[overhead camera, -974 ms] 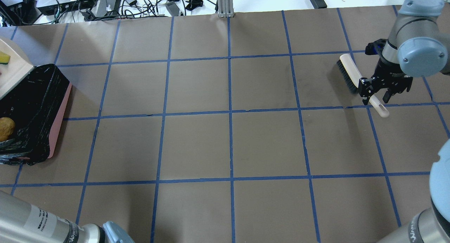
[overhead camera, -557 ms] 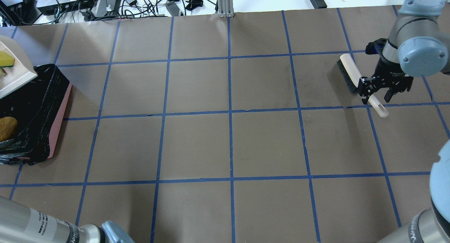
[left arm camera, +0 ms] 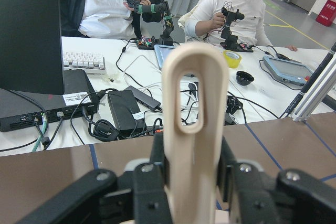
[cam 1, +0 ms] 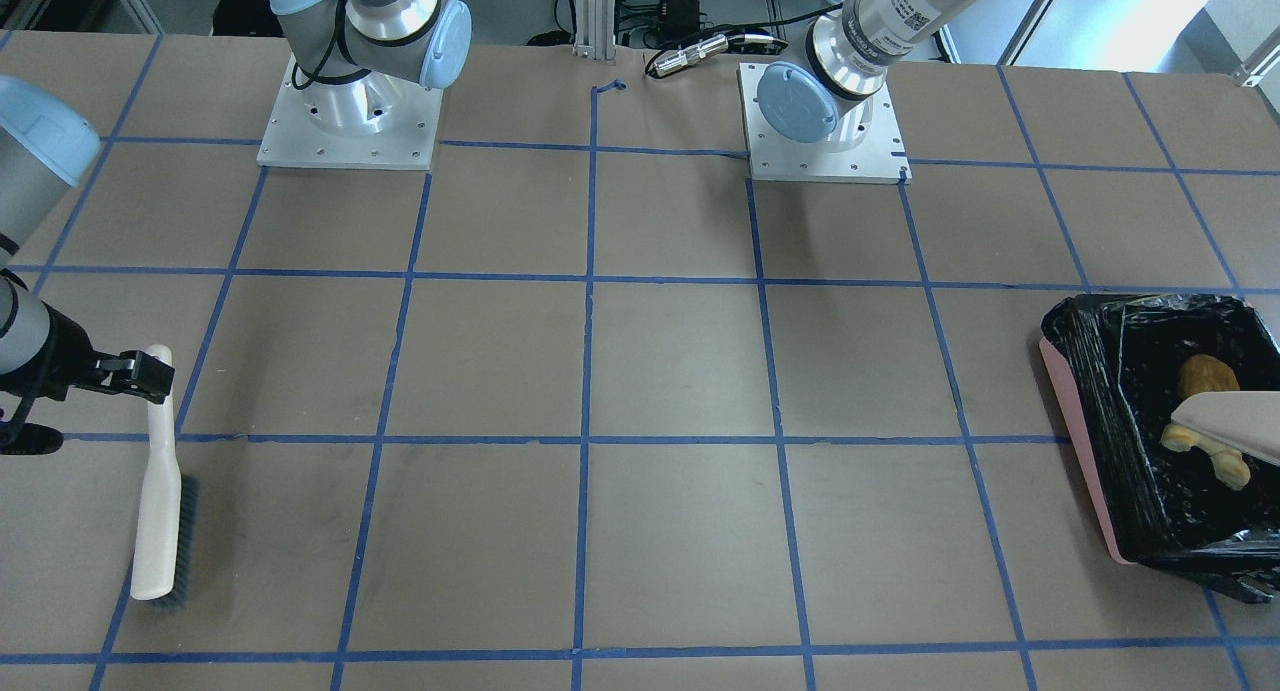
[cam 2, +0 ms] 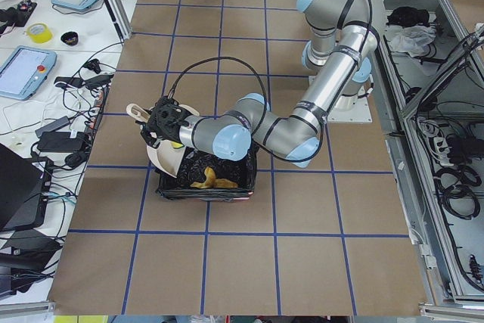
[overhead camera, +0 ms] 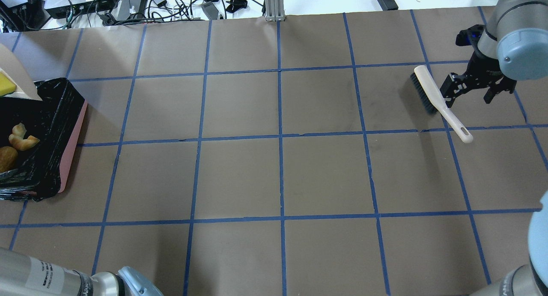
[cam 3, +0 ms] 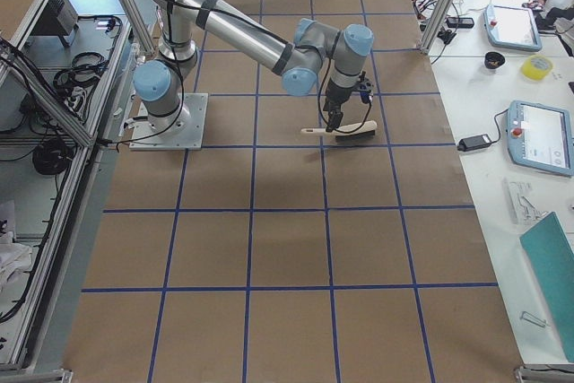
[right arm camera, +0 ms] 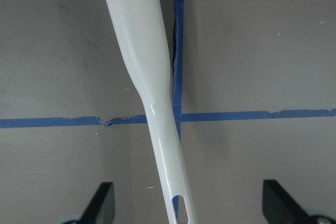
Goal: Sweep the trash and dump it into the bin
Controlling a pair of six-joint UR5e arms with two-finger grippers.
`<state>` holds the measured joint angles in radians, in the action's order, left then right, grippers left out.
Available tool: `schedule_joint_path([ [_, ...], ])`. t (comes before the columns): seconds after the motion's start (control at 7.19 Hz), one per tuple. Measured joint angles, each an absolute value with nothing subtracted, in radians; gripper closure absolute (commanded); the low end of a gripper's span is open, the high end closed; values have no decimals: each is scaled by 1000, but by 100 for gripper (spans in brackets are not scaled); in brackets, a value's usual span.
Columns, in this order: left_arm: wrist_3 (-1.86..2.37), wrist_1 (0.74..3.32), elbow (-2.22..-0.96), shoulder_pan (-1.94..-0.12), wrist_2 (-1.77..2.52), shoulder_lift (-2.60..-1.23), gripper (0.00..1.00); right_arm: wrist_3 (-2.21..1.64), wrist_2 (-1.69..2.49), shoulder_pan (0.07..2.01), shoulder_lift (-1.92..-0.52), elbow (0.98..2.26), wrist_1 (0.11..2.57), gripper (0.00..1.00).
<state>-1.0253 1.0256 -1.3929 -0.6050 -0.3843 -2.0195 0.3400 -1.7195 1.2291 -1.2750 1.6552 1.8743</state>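
Observation:
The pink bin (overhead camera: 70, 135) with its black bag stands at the table's left end and also shows in the front view (cam 1: 1075, 426). The golden-brown lump (overhead camera: 6, 158) and the cream ring piece (overhead camera: 22, 137) lie inside it. My left gripper (left arm camera: 194, 179) is shut on the handle of the beige dustpan (overhead camera: 15, 69), which is tilted over the bin's far end. The yellow sponge (overhead camera: 6, 84) lies in the dustpan. My right gripper (overhead camera: 471, 91) is open above the handle of the beige brush (overhead camera: 430, 90), which lies on the table. The brush handle (right arm camera: 149, 93) shows between the jaws, apart from them.
Blue tape lines divide the brown table into squares. Cables and power bricks (overhead camera: 128, 4) lie beyond the far edge. A metal post (overhead camera: 274, 4) stands at the far middle. Both arm bases (cam 1: 350, 121) sit at the robot's side. People sit at a desk beyond the far edge.
The dustpan has tilted further and the cream ring piece has dropped into the bin. My open right gripper has moved back and up from the brush, which stays put.

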Motion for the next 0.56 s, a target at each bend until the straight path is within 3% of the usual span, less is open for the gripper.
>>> schedule_joint_path([
  [0.56,-1052,963,-1466,-605,-374,-1978,100,272,-1679,1278,-1343,1442,1633,0],
])
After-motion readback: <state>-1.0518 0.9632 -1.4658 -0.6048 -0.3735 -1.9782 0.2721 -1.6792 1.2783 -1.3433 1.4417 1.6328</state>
